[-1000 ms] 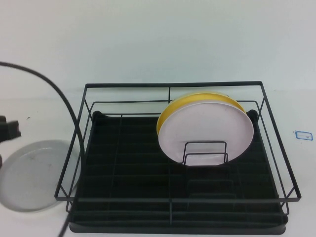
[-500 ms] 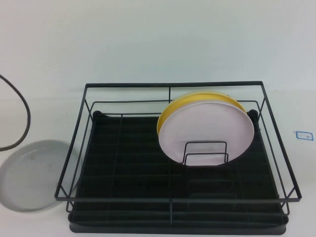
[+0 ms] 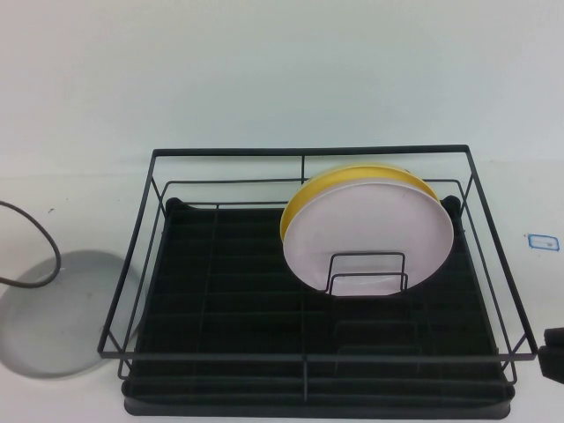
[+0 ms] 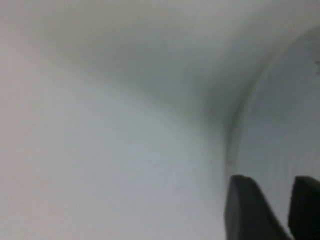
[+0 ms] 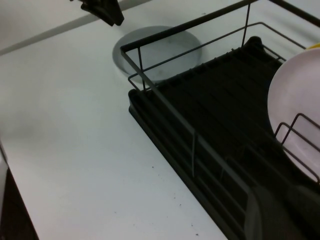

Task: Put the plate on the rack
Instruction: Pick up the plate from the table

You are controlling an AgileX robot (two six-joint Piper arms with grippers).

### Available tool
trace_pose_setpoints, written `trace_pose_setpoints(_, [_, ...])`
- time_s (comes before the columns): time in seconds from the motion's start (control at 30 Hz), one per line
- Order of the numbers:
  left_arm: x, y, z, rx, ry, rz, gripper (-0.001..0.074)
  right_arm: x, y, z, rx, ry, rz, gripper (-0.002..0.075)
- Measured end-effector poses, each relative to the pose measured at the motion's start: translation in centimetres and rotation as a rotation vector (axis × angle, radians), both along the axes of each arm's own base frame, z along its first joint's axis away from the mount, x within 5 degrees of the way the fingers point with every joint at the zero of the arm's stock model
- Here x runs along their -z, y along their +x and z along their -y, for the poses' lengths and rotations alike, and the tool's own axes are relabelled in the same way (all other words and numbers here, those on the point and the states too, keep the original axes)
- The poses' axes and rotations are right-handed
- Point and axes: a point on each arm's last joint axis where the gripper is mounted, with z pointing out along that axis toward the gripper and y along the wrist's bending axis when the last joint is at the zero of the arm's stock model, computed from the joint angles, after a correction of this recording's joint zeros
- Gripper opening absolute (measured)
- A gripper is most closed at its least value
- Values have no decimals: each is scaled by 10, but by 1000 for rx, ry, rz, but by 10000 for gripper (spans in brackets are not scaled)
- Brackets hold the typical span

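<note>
High view: the round pale grey-blue plate w/ shallow rim (image 3: 60, 313) lies flat on the white table (image 3: 79, 203), just beside the left wall of the large black wire dish rack w/ slotted tray base (image 3: 229, 291), outside it. A thin dark cable (image 3: 40, 247) loops over the plate's far-left edge. In the rack's right half a pale pink plate (image 3: 370, 238) stands on edge against a wire divider (image 3: 366, 271), a yellow plate (image 3: 304, 198) touching right behind it. Right tool (image 3: 555, 354) is only a dark sliver at the view's right edge, just off the rack's near right corner, well apart from the grey-blue plate. Left tool isn't in this view.

Left wrist view: left tool (image 4: 277, 212) shows two dark fingers (image 4: 245, 210) w/ a narrow gap between them and nothing in it. The grey-blue plate's rim (image 4: 280, 125) curves right ahead of the fingertips, near them; can't tell if they touch it. Rest is bare white table.

Right wrist view: right tool (image 5: 280, 212) sits over the rack's near edge (image 5: 200, 150); fingers are dark blurred shapes, can't tell how wide they stand. Pink plate (image 5: 292, 107) is just beyond the tool, inside the rack. Grey-blue plate (image 5: 157, 50) lies on the table past the rack's far corner, well apart from this tool. Left tool (image 5: 102, 11) hangs just beside that plate's far side.
</note>
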Motion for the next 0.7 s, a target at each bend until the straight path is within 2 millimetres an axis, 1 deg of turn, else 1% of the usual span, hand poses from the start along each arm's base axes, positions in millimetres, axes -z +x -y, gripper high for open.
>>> trace_pose_setpoints(0.03, [4,1,-1,-7,-6,-9,335,1,1,0,1,4,-9,98])
trace_pose_setpoints(0.1, [12,3,-2,-22,-23,-23,363,1,3,-1,-1,9,-18,104])
trace_pose_setpoints(0.23, [30,7,-4,-40,-49,-60,340,0,3,-2,-3,33,-28,106])
trace_pose_setpoints(0.4, [46,12,-2,-39,-73,-77,309,-1,3,-3,-4,53,-33,108])
trace_pose_setpoints(0.47, [53,14,-1,-27,-84,-81,279,-1,3,-3,-4,55,-33,108])
trace_pose_setpoints(0.53, [58,16,1,-17,-95,-86,220,-2,3,-4,-4,63,-34,108])
trace_pose_setpoints(0.57, [60,16,2,-13,-97,-92,178,-2,3,-4,-4,64,-34,108])
trace_pose_setpoints(0.6, [62,16,2,-13,-99,-96,107,-2,3,-4,-4,69,-35,108])
trace_pose_setpoints(0.63, [63,16,3,-14,-103,-100,20,-2,3,-4,-4,71,-36,108])
trace_pose_setpoints(0.7, [63,16,3,-5,-98,-98,6,-3,3,-4,-4,79,-37,108])
